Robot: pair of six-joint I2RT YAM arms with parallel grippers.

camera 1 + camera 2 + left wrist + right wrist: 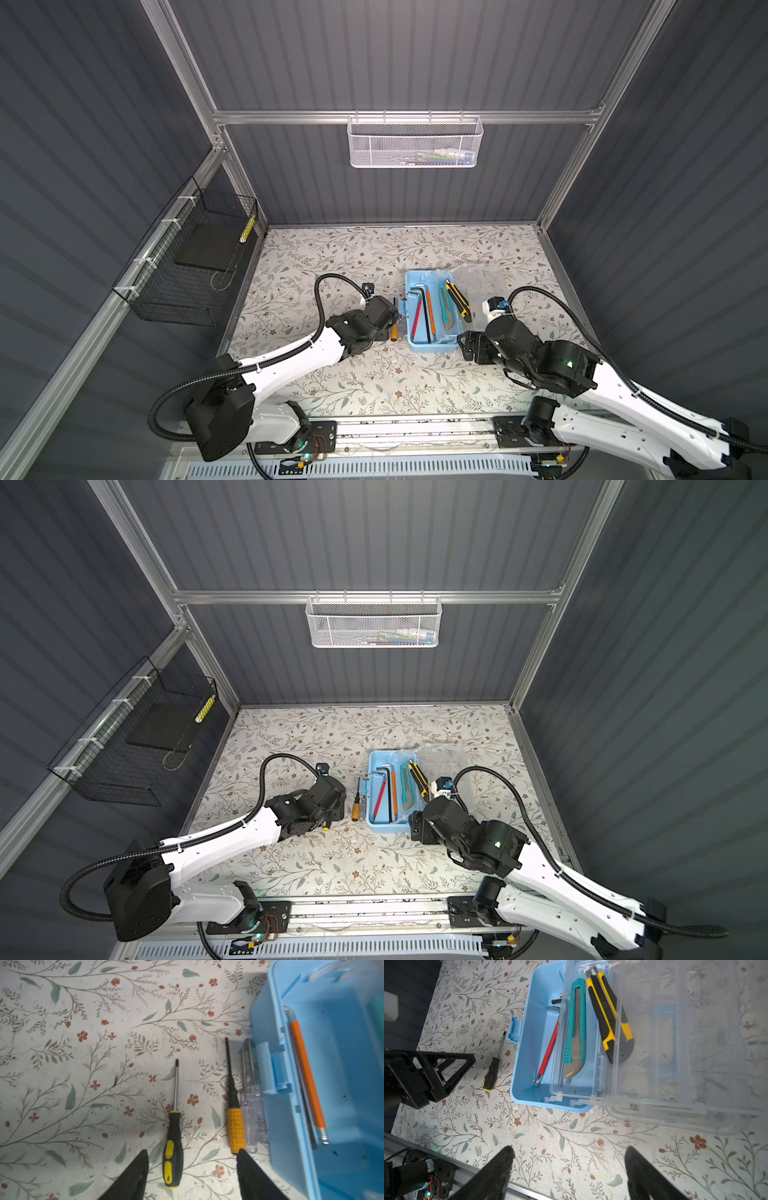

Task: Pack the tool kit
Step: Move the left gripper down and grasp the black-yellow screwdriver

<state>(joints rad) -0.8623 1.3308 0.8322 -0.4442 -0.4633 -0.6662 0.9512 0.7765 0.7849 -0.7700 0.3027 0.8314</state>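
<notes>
The left claw [192,1153] hung low over the flowered surface [62,1088], its jaws well apart and empty; between them, nearer one finger than the other, lay the black-and-yellow screwdriver [173,1147], flat and untouched. Picking up this tool looked like the step in hand. To do it well, the claw should first shift sideways until the thick handle sits midway between the fingers, then sink until both fingers bracket the grip, not the thin shaft; it should close across the handle's width.

Just past the other finger lay the orange-handled screwdriver [235,1126], touching or nearly touching a clear-handled screwdriver [253,1118] against the wall of the light-blue box [280,1109]; the closing finger ought not to nudge them.

The box stood open near the middle of the surface, holding an orange hex key [307,1076], a red hex key [549,1047] and the teal utility knife [576,1022]; a yellow-and-black knife [608,1014] rested at its edge beside the clear lid [685,1043], which was folded back flat. The screwdriver would go in best lengthwise, parallel to the keys, lifted clear over the rim and released low.

The right claw [570,1152] hovered by the box's near corner, wide open and empty; it could steady the box.
</notes>
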